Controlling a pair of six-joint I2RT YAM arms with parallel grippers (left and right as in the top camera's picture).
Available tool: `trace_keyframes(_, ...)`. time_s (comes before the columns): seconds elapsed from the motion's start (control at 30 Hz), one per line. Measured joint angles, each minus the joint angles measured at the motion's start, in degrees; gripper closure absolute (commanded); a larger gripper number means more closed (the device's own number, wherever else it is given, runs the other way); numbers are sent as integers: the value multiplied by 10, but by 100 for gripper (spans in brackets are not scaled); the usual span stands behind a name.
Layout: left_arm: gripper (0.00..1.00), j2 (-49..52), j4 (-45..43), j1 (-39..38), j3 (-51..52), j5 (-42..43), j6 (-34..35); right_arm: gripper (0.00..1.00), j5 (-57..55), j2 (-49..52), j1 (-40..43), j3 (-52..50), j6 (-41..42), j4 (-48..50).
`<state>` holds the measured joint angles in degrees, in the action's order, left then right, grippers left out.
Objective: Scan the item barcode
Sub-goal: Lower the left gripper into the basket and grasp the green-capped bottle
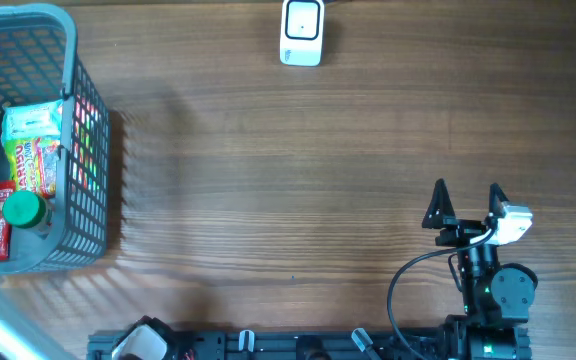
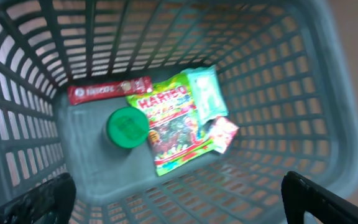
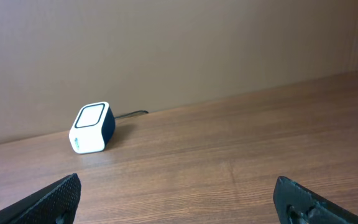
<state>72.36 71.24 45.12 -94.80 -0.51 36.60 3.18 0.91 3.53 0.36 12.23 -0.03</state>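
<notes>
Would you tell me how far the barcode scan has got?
Nothing done: the Haribo bag and other items lie in the basket. In hand: the open left gripper hangs above it. Left: pick one, show it to the scanner; right gripper empty, open.

Haribo bag (image 2: 173, 127) lying in basket (image 2: 278, 81), white scanner (image 1: 302, 32) apart

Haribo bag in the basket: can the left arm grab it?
Probably yes. The left gripper hangs open, looking down at a slant into the basket, and the Haribo bag lies face up on the bottom with nothing covering its middle.
</notes>
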Motion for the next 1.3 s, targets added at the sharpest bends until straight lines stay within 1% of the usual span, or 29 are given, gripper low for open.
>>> trace_keyframes(0.1,0,37,4,0,0,-14,-8,0,0,0,0,0,0,0)
trace_keyframes(0.33,0,129,2,0,0,-42,-87,0,0,0,0,0,0,0)
trace_keyframes(0.43,0,161,2,0,0,-44,-108,1,0,0,0,0,0,0)
trace_keyframes(0.6,0,229,9,0,1,-44,-135,0,0,0,0,0,0,0)
trace_keyframes(0.77,0,285,14,0,3,-44,-141,0,0,0,0,0,0,0)
trace_keyframes(0.93,0,292,-23,0,40,-46,-145,0,0,0,0,0,0,0)
trace_keyframes(0.97,0,293,-44,0,61,-47,-145,0,0,0,0,0,0,0)
trace_keyframes(1.13,0,294,-90,0,118,-48,-145,0,0,0,0,0,0,0)
trace_keyframes(1.3,0,294,-111,0,129,-48,-145,0,0,0,0,0,0,0)
